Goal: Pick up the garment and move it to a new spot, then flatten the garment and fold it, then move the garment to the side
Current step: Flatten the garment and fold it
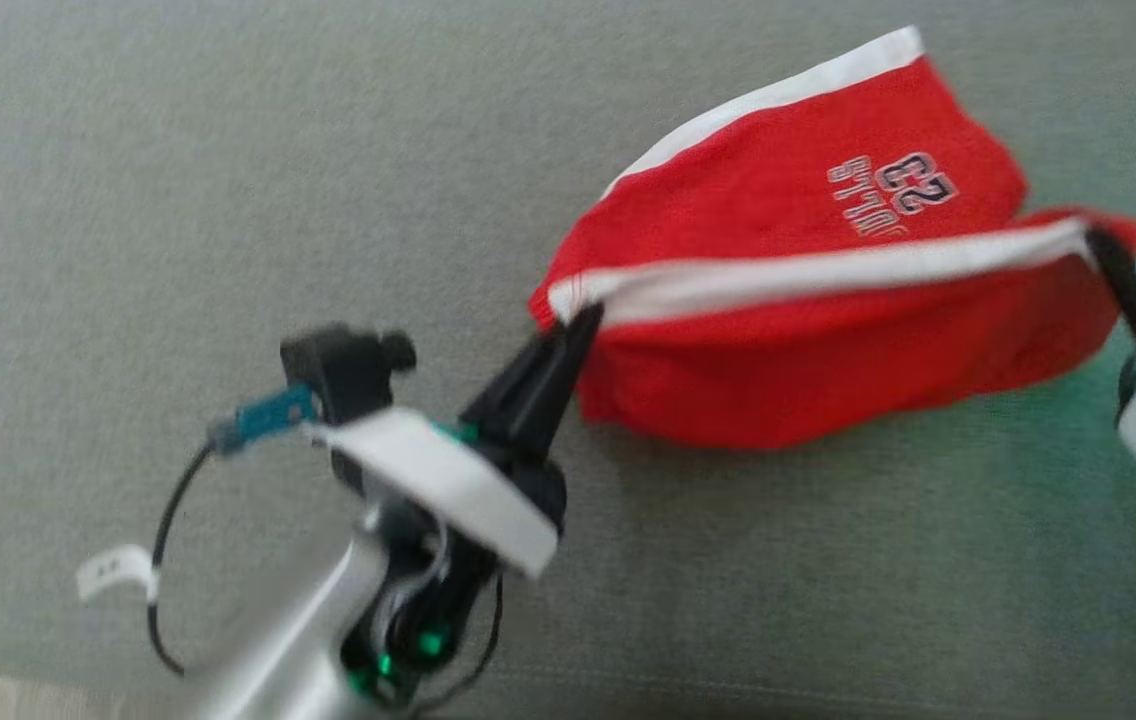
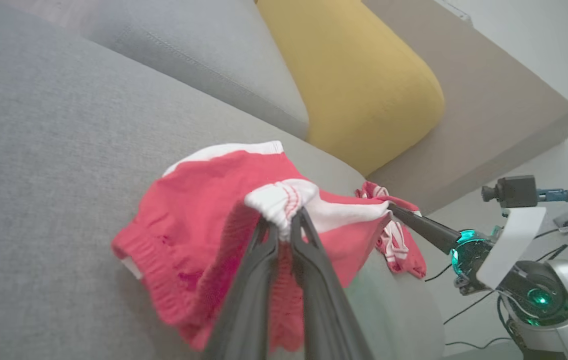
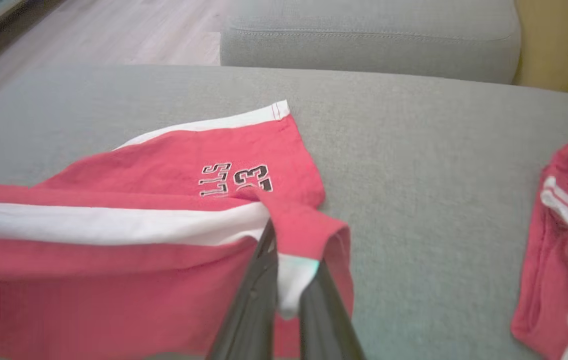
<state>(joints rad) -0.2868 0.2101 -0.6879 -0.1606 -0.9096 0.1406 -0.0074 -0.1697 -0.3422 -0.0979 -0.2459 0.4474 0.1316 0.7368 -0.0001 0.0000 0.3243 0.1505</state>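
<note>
"Stretching the red shorts (image 1: 778,370) out between the two arms, is that the step?"

"I'd judge not: this is the fold itself, the near side going over the far leg. The left gripper (image 1: 583,320) has its fingers pressed together on one end of the white band (image 1: 828,270), pinching a bunched bit of it. The right gripper (image 3: 289,245) is clamped on the other end, with a red flap draped over its tips."

"Where are the shorts, then?"

"Lifted along that band, hanging between the grippers over the grey sofa seat (image 1: 228,200). The far leg with the number print (image 1: 893,190) looks to rest on the cushion, and the near side sags below the band. Whether its lowest edge touches the upholstery I cannot tell."

"How would you do it well?"

"Draw the band taut, no more, so neither pinch slips. Lower both ends level and together, carrying the band away from the robot over the far leg so the lifted half lies on top of it. That flap at the right corner will probably need smoothing afterwards."

"Anything in the way?"

"A second red-and-white garment (image 3: 554,240) lies on the seat near the right gripper, apart from the shorts. Set down clear of it."
</note>
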